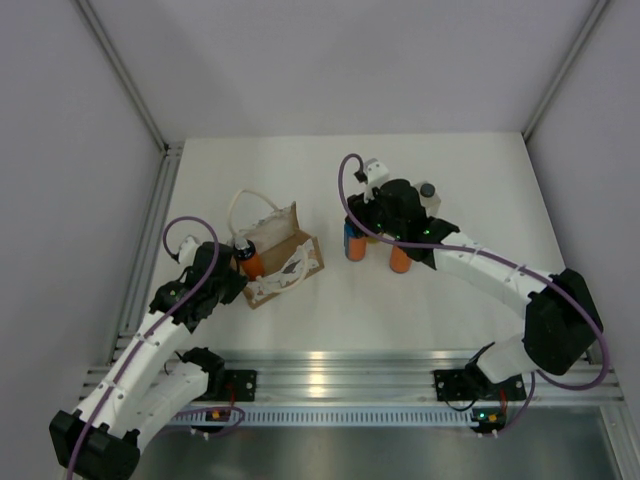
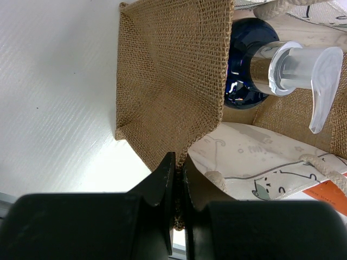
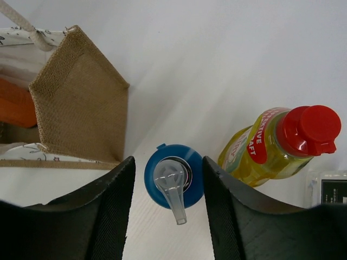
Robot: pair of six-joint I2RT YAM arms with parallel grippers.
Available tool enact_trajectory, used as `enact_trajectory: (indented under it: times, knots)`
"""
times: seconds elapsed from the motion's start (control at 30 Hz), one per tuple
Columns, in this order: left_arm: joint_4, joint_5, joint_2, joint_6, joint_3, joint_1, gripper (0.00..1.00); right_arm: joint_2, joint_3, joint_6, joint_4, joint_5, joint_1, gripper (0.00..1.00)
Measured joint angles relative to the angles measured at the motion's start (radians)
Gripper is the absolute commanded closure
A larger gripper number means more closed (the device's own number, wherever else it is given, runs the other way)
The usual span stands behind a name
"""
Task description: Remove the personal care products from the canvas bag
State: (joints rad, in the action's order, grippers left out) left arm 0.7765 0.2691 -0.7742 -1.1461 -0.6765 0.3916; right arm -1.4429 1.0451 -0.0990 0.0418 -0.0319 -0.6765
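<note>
The canvas bag (image 1: 285, 258) sits left of centre on the table. It also shows in the left wrist view (image 2: 168, 81) and the right wrist view (image 3: 81, 103). My left gripper (image 1: 236, 274) is shut on the bag's burlap edge (image 2: 179, 162). One orange bottle (image 1: 251, 264) stands in the bag, and its dark cap with a clear pump (image 2: 255, 70) shows. My right gripper (image 1: 360, 232) is open, its fingers on either side of the blue bottle (image 3: 174, 176) without touching it. The yellow bottle (image 3: 282, 143), a second orange bottle (image 1: 400, 259) and the whitish bottle (image 1: 430, 196) stand beside it on the table.
The white table (image 1: 300, 170) is enclosed by grey walls and metal corner posts (image 1: 130, 80). An aluminium rail (image 1: 340, 375) runs along the near edge between the arm bases.
</note>
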Motion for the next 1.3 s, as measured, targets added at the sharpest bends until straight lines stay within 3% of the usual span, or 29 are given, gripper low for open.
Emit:
enact_trajectory:
  times: [0.17, 0.33, 0.53, 0.7, 0.97, 1.3]
  knots:
    - [0.000, 0.000, 0.000, 0.000, 0.000, 0.000, 1.00, 0.000, 0.017, 0.001, 0.016, 0.009, 0.000, 0.48]
    - [0.000, 0.000, 0.000, 0.000, 0.000, 0.000, 1.00, 0.000, 0.135, 0.002, 0.052, 0.049, -0.014, 0.49]
    - [0.000, 0.001, -0.001, 0.000, 0.000, 0.000, 1.00, -0.023, 0.282, 0.002, 0.061, 0.131, -0.119, 0.49]
    - [0.000, 0.000, -0.010, 0.000, -0.002, 0.000, 1.00, -0.138, 0.399, 0.008, 0.077, 0.171, -0.229, 0.52]
    - [0.000, -0.001, -0.027, -0.003, -0.010, 0.000, 1.00, -0.374, 0.592, -0.005, 0.168, 0.085, -0.358, 0.52]
    - [0.001, 0.002, -0.019, -0.017, -0.010, 0.000, 1.00, -0.574, 0.838, -0.037, 0.241, -0.013, -0.423, 0.53]
